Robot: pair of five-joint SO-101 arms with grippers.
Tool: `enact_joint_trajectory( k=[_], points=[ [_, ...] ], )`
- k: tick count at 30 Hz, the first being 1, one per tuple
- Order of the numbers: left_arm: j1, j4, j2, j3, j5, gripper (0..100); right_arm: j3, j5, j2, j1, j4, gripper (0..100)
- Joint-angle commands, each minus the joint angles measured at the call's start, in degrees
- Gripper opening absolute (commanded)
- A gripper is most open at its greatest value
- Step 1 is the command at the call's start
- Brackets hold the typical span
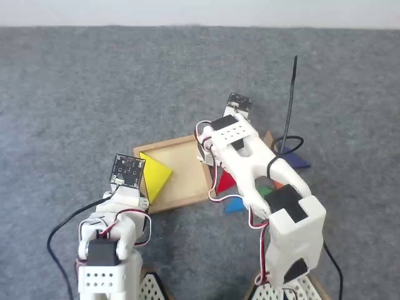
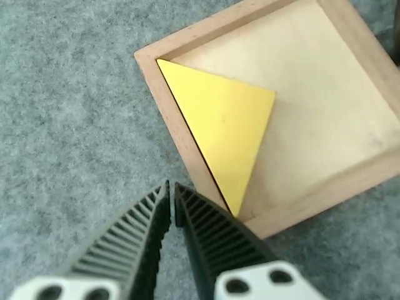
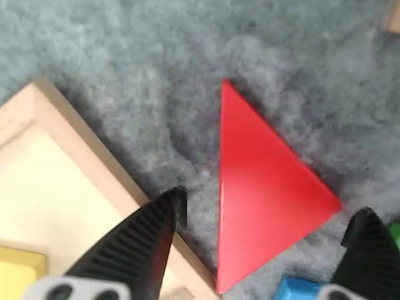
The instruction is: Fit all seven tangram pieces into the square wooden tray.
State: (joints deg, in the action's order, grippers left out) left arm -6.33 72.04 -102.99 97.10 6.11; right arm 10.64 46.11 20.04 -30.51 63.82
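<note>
A: Status on the right arm?
B: Right gripper [image 3: 272, 209] has its jaws spread wide, straddling the red triangle [image 3: 262, 194], nothing held. The piece lies flat on the grey tabletop [image 1: 75, 94], just right of the tray [image 1: 165, 144].
A: Left side?
B: Left gripper [image 2: 172, 187] has its jaws nearly clenched and empty, hanging just off the tray's near-left rim. Yellow triangle [image 2: 222, 128] is seated in the tray's left corner, long edge against the wall.
A: Risks on the red pick?
B: Main one: the jaw on the tray side sits right next to the tray's right wall. If it comes down there, it likely lands on the rim or shoves the tray, which could unseat the yellow.
A: The grip itself?
B: It's a thin flat piece on soft covering. Jaws closing on slanted edges may squeeze it out sideways or tip it. Blue piece [image 3: 300, 290] is just beside its near corner and could get nudged.
A: Height above it?
B: Can't tell from the wrist view; possibly low already.
</note>
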Motion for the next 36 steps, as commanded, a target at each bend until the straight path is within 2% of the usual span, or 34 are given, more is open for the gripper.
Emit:
enact_joint_trajectory(
  k=[1, 13, 18, 29, 36],
  points=[
    [-0.18, 0.26, -1.05, -0.66, -0.44, 1, -2.11, -1.14, -0.22, 2.15, 0.04, 39.0],
    [-0.18, 0.26, -1.05, -0.66, -0.44, 1, -1.14, -4.31, 3.03, 2.68, -2.33, 38.9],
    [-0.18, 0.26, -1.05, -0.66, -0.44, 1, -1.05, -4.31, 3.38, 2.51, -2.33, 30.3],
    [-0.18, 0.26, -1.05, -0.66, -0.44, 1, -2.11, -4.13, 2.77, 2.51, -1.89, 29.9],
    [-0.18, 0.26, -1.05, -0.66, -0.44, 1, -2.46, -4.40, -4.70, 0.57, -1.71, 26.1]
  ],
)
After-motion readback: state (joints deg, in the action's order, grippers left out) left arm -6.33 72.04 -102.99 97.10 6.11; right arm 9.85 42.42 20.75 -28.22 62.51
